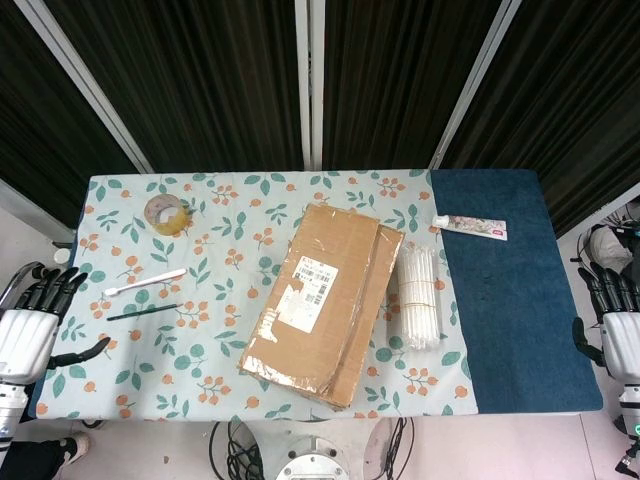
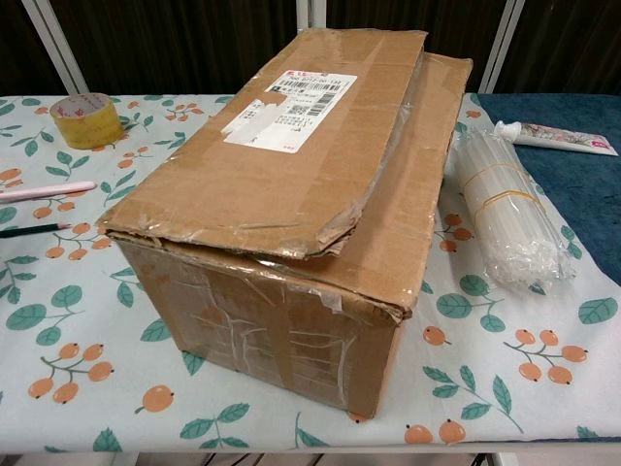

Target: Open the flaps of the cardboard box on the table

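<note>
- Cardboard box (image 2: 291,214) closest to chest camera, sits mid-worktop on the floral cloth, angled; flaps (image 2: 281,146) down and overlapping, top one lifted slightly at the torn front edge, white shipping label (image 2: 291,109) on it, clear tape over the front face.
- Worktop (image 1: 500,330): floral cloth on the left and middle, plain blue cloth on the right.
- Left hand (image 1: 35,320) off the worktop's left edge, well apart from the box, fingers (image 1: 48,288) spread and loosely bent, holding nothing.
- Right hand (image 1: 615,320) off the right edge, partly cut by the frame, fingers (image 1: 608,288) apart, nothing in them.
- Bundle of clear straws (image 2: 500,209) just beside the box's right side, banded.
- Tube (image 1: 470,227) with a white cap lies across the blue cloth's far left edge.
- Tape roll (image 1: 166,213), yellowish, far left corner.
- White pen-like stick (image 1: 145,282) and dark pencil (image 1: 143,313) left of the box, near each other.
</note>
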Controlling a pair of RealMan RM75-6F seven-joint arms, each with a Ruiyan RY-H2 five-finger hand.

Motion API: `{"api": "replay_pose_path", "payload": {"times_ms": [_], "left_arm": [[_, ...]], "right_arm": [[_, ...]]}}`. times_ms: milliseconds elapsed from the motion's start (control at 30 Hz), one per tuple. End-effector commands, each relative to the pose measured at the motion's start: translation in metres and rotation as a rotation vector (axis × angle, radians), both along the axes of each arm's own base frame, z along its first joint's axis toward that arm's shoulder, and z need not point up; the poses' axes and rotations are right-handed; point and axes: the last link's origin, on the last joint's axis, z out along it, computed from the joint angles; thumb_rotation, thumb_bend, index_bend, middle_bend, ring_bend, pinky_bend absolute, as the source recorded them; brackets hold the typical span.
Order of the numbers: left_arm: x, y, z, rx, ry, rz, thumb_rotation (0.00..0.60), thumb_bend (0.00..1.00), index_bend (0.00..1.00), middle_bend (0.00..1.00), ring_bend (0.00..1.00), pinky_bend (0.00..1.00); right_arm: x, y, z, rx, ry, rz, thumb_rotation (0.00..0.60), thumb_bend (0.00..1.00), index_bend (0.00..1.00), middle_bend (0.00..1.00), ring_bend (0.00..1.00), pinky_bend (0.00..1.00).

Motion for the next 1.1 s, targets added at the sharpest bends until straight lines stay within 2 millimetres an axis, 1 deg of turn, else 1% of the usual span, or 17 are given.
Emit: {"api": "replay_pose_path", "payload": {"times_ms": [33, 300, 600, 833, 967, 1100], "left_arm": [[0.000, 0.001, 0.000, 0.000, -0.001, 0.000, 0.177, 0.12, 0.09, 0.07, 0.06, 0.19], [0.002, -0.002, -0.001, -0.005, -0.017, -0.009, 0.180, 0.12, 0.09, 0.07, 0.06, 0.19], [0.011, -0.002, 0.001, -0.009, -0.027, -0.039, 0.180, 0.12, 0.09, 0.07, 0.06, 0.19], [0.020, 0.006, 0.000, -0.016, -0.033, -0.066, 0.180, 0.12, 0.09, 0.07, 0.06, 0.19], [0.023, 0.011, -0.005, -0.033, -0.034, -0.075, 0.180, 0.12, 0.09, 0.07, 0.06, 0.19], [0.031, 0.018, -0.009, -0.045, -0.034, -0.102, 0.180, 0.12, 0.09, 0.07, 0.06, 0.19]], "right_arm": [[0.000, 0.000, 0.000, 0.001, 0.001, -0.001, 0.600, 0.49, 0.00, 0.00, 0.00, 0.00], [0.000, 0.000, 0.000, 0.002, -0.002, 0.004, 0.600, 0.49, 0.00, 0.00, 0.00, 0.00], [-0.001, 0.004, 0.007, -0.018, -0.012, 0.006, 0.600, 0.49, 0.00, 0.00, 0.00, 0.00], [-0.002, 0.002, 0.008, -0.023, -0.014, 0.000, 0.600, 0.49, 0.00, 0.00, 0.00, 0.00], [-0.004, 0.001, 0.008, -0.023, -0.012, -0.009, 0.600, 0.49, 0.00, 0.00, 0.00, 0.00], [-0.006, 0.000, 0.009, -0.025, -0.016, -0.015, 0.600, 0.49, 0.00, 0.00, 0.00, 0.00]]}}
